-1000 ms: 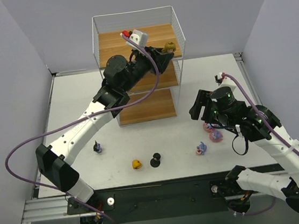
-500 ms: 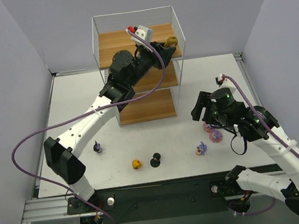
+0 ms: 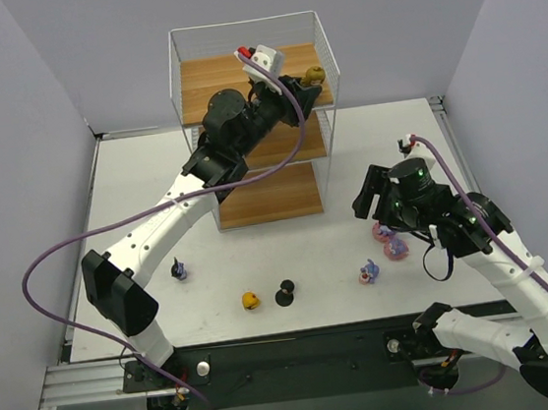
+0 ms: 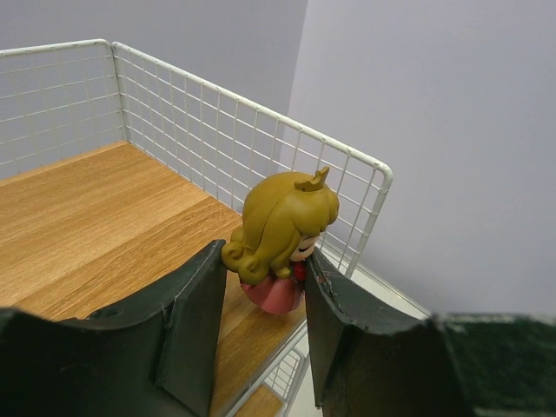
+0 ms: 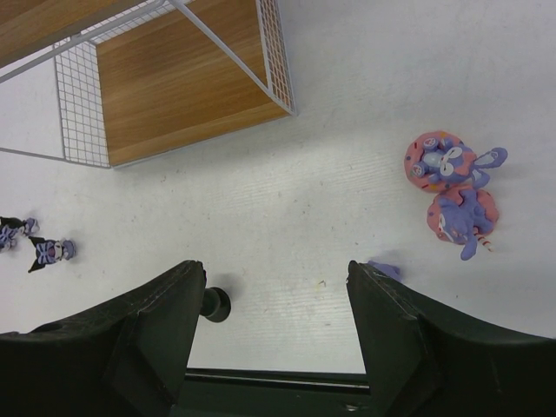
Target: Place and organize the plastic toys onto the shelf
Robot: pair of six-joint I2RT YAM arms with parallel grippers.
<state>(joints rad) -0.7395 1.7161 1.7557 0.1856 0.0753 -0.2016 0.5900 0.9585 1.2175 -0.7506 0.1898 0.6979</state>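
Two hands, two different stories. My left gripper [image 4: 265,265] is up at the top tier of the shelf [image 4: 104,217], fingers about halfway in and pinched on the olive-haired doll [image 4: 278,221] in the pink dress, one finger against each side of her. She's upright at the right edge of the top board, right by the wire rail [image 4: 347,187]. Can't tell if her base actually touches the wood.

My right gripper [image 5: 274,295] hangs over the table [image 5: 347,87], spread wide with nothing in it. Two purple-pink bunny figures [image 5: 443,163] lie touching each other on the table nearby. The yellow doll [image 3: 251,301] and black doll [image 3: 285,293] sit side by side near the front edge.
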